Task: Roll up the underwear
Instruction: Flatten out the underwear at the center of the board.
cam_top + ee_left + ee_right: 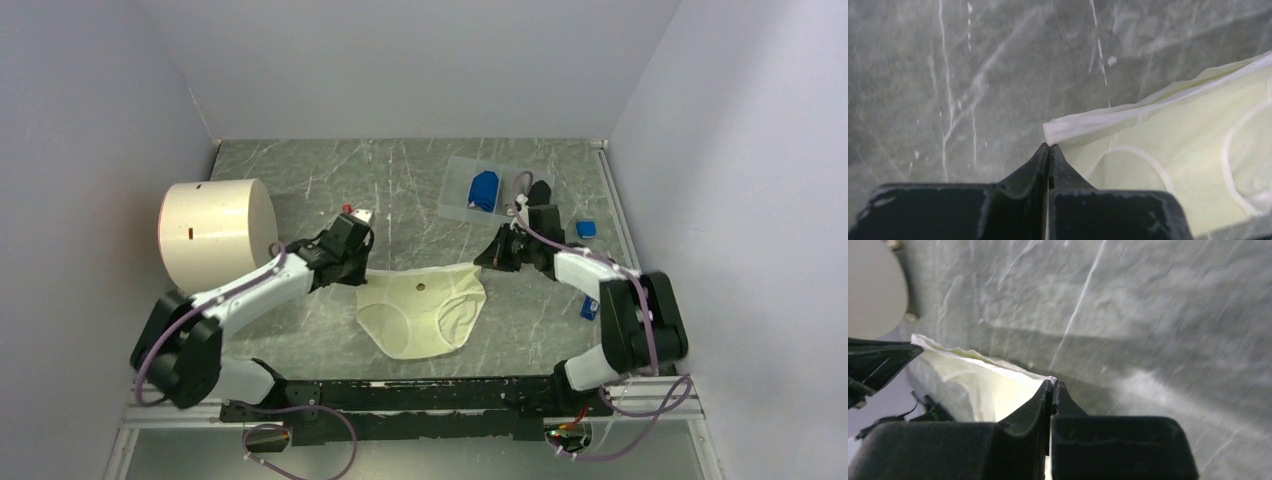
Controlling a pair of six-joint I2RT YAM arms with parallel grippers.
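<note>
Since my left claw (pixel 1049 150) and right claw (pixel 1053 388) pinch cream underwear (pixel 420 315) corners, fully closed: move together, even tension.

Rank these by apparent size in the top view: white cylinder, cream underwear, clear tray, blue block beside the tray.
1. white cylinder and cream underwear: too close to rank
2. clear tray
3. blue block
</note>
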